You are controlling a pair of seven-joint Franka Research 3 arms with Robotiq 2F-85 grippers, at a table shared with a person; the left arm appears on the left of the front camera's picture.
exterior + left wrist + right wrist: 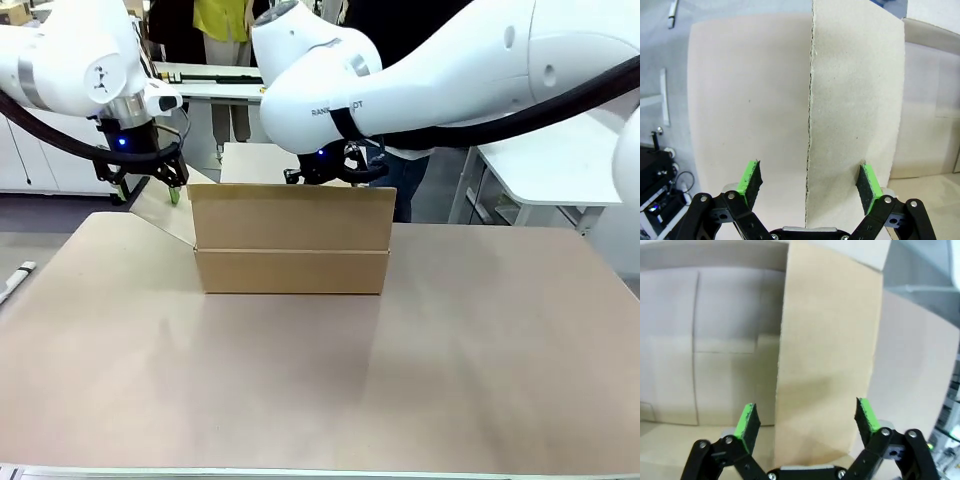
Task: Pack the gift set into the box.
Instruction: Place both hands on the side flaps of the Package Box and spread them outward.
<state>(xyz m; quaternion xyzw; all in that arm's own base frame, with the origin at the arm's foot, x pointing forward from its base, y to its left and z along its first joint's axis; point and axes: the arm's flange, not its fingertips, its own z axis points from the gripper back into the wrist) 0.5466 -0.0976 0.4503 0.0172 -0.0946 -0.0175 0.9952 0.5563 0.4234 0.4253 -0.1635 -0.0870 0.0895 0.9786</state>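
Box, plain brown corrugated cardboard, rectangular: sits on the tan table, about mid-width and toward the far half. Its long axis runs left-right across the front view, with one long side facing the camera. The opening faces up and the top flaps are unfolded.

- Near long flap stands upright, hiding the interior from the front camera.
- Left end flap slopes outward and up to the robot's left.
- Far flap shows behind, rising above the near one.

Left gripper: hangs at the upper edge of the left end flap, off the box's left end. In the left wrist view the gripper has its jaws spread wide. The raw cut edge of a cardboard flap runs up the middle of the gap. The green pad on one side is clear of the board. The other pad overlaps the panel in the picture; I cannot tell if it touches. Nothing is pinched.

Right gripper: reaches across the middle and sits just above the box's far top edge, behind the near flap. In the right wrist view the gripper is also spread. A tan cardboard panel stands between the green pads, narrower than the gap. No grasp.
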